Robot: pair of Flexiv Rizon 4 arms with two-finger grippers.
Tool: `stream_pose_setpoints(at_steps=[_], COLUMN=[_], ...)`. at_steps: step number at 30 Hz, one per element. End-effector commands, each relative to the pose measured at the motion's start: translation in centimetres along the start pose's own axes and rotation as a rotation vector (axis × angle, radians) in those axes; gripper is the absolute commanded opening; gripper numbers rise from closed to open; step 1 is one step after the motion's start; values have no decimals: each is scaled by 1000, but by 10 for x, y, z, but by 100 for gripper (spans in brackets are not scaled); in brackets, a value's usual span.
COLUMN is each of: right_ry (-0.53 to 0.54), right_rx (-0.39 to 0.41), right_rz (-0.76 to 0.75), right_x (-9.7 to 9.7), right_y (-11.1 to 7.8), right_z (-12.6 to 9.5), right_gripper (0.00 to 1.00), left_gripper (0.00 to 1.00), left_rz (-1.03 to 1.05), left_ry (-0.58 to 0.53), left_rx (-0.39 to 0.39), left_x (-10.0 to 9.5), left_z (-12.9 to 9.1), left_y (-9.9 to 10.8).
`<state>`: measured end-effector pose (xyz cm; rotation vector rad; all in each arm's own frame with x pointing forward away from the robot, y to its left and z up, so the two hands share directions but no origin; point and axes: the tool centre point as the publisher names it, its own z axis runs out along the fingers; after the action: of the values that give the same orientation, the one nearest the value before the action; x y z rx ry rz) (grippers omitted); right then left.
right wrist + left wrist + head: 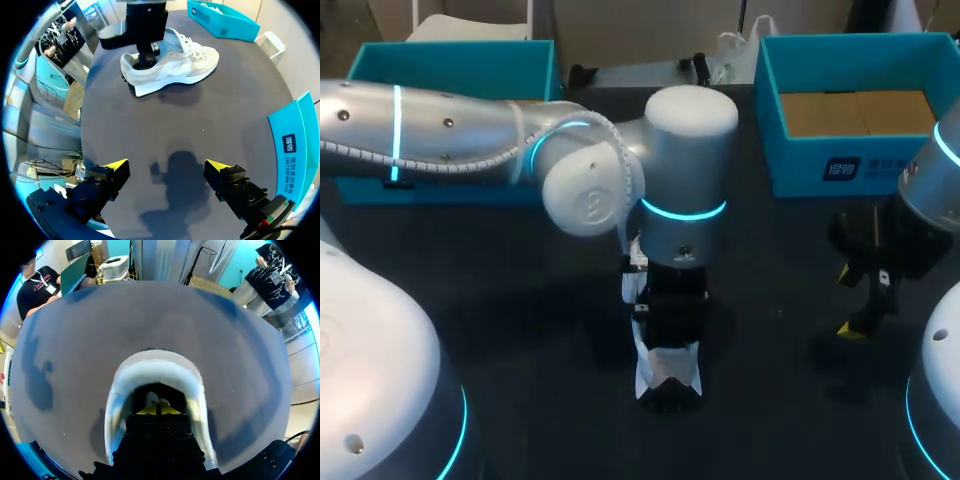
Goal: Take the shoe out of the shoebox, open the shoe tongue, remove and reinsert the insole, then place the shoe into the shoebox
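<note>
A white sneaker (175, 62) stands on the dark table (520, 300), mid-table; in the head view its white heel end (665, 375) shows below my left gripper, and part of its side to the gripper's left. My left gripper (157, 410) points down into the shoe's heel opening (155, 365). Its yellow tips are shut together on a small white edge of the insole (157, 400). From the right wrist view, my left gripper (147, 57) stands in the heel. My right gripper (166, 165) hangs open over bare table, well to the shoe's right (855, 300). The teal shoebox (770, 100) sits at the back right.
A second teal box (450, 60) lies at the back left, partly behind my left arm. The back-right box holds brown cardboard (855, 112). Bare table lies between the shoe and my right gripper.
</note>
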<state>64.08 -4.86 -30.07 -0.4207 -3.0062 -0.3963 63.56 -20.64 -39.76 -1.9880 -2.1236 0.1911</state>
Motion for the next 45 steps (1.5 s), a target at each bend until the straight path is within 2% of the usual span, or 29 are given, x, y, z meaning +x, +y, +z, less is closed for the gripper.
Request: stream_pose_setpoints(at_steps=[1,7,13,19,23,26,33,44,45], right_ry=[-3,-3,-3,-3,-3,-3,-3,-3,-3], right_rx=[2,2,2,2,2,2,2,2,2], right_rz=[1,1,1,1,1,1,1,1,1], right_x=[1,1,1,1,1,1,1,1,1], right_y=[0,0,0,0,0,0,0,0,0], right_z=[0,0,0,0,0,0,0,0,0], right_gripper=[100,100,100,100,100,100,100,100,100], left_gripper=[0,0,0,0,0,0,0,0,11], left_rz=[2,-30,-48,-30,-10,-11,-29,-71,-72], left_ry=[-33,-61,-89,-101,-124,-126,-119,-77,-67], left_rx=[-68,-121,-161,-149,-150,-183,-228,-265,-258], left_x=[-6,0,5,2,2,0,-3,9,10], left_z=[12,3,-11,-16,-30,-38,-45,-40,-40], left_y=[-1,15,22,16,7,10,26,33,34])
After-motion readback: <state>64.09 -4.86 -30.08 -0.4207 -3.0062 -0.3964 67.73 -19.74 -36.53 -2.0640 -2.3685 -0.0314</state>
